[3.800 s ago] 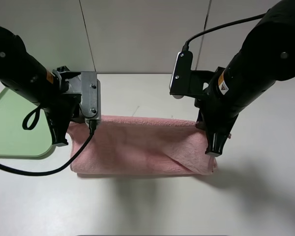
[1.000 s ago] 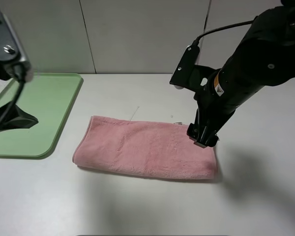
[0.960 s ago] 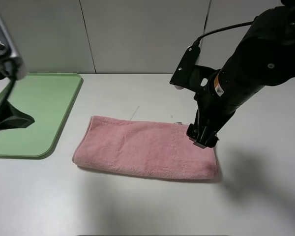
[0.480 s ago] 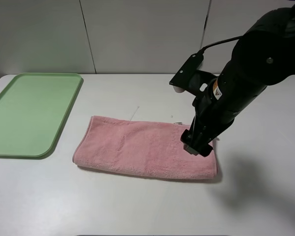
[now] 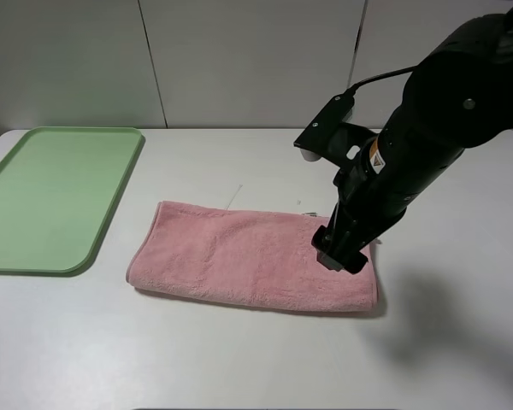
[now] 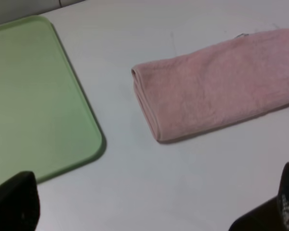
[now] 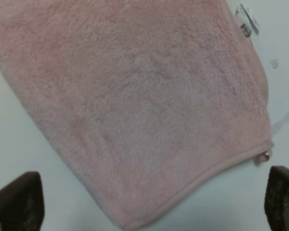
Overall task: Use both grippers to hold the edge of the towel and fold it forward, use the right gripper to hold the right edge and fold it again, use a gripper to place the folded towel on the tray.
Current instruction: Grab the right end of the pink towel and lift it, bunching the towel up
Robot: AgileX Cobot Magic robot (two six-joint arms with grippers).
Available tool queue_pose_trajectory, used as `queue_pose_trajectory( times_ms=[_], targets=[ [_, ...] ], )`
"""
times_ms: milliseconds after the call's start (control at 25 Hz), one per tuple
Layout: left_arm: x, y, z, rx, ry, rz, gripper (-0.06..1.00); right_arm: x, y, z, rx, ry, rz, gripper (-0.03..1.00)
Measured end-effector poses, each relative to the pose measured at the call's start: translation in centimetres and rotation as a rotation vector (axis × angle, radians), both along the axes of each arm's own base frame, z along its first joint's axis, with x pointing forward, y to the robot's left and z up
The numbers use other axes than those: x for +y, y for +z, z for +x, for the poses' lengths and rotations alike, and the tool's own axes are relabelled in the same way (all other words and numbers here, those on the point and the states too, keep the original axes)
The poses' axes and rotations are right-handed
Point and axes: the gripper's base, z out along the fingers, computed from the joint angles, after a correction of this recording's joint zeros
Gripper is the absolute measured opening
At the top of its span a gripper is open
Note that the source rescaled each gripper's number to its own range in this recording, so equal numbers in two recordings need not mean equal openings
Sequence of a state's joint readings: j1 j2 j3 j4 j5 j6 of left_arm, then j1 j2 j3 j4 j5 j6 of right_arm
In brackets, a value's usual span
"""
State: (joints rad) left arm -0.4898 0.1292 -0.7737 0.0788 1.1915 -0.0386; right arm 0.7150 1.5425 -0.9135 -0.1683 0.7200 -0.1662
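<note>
Towel (image 5: 239,252) lies folded into a long strip on the table (image 5: 239,359), in the middle. Right end effector (image 5: 340,254) stands over the towel's right end, fingers (image 7: 14,202) spread wide, hemmed edge (image 7: 207,178) between them; contact cannot be told. Left end effector (image 6: 149,207) is spread apart, well off the towel. Tray (image 5: 51,196) lies farther back at left, a gap of table separating it from the towel.

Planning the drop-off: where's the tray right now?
In the high view the tray lies flat at the left edge of the table, apart from the folded towel to its right. The right tool is over the towel's far right end.
</note>
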Motion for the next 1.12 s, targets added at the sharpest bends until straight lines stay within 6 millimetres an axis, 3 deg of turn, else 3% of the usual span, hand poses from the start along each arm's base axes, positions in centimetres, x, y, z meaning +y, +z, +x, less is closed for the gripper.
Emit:
queue_pose_trajectory(
  times_ms=[240,440,1120],
  targets=[
    [0.3,-3.8,-0.5,0.028,0.026,-0.031,1.0,0.0,0.0,0.0,0.002,-0.003,0.001,1.0],
    [-0.3,-6.4,0.6,0.098,0.055,-0.038,1.0,0.0,0.0,0.0,0.004,-0.005,0.003,1.0],
    [-0.8,-6.6,1.4,0.052,0.065,-0.079,1.0,0.3,0.0,-0.2,0.031,-0.057,0.048,1.0]
  ],
)
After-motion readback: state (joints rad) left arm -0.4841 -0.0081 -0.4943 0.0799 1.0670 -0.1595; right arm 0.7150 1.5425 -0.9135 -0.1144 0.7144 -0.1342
